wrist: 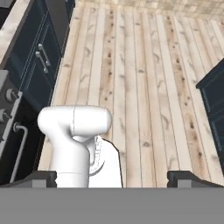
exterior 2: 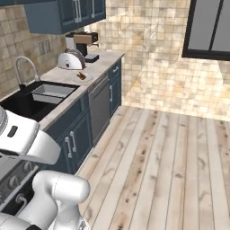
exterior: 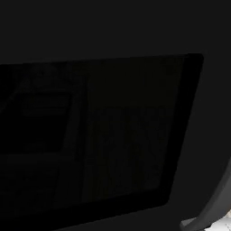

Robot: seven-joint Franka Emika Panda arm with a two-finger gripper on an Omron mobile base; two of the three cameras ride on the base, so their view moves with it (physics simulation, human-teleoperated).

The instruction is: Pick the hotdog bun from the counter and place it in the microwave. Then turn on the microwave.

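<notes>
Fingers (wrist: 112, 178) spread wide and empty over the wooden floor (wrist: 144, 87), hotdog bun (exterior 2: 81, 75) on white plate (exterior 2: 85, 79) near the surface's (exterior 2: 72, 72) front edge, beside silver toaster (exterior 2: 71, 60)

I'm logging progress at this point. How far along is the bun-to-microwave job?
Nothing looks done yet. The hotdog bun still lies on the white plate on the counter near the toaster. The gripper is over the wooden floor, jaws wide apart and empty. Still left: reaching and picking the bun, placing it in the microwave, then turning it on.
</notes>
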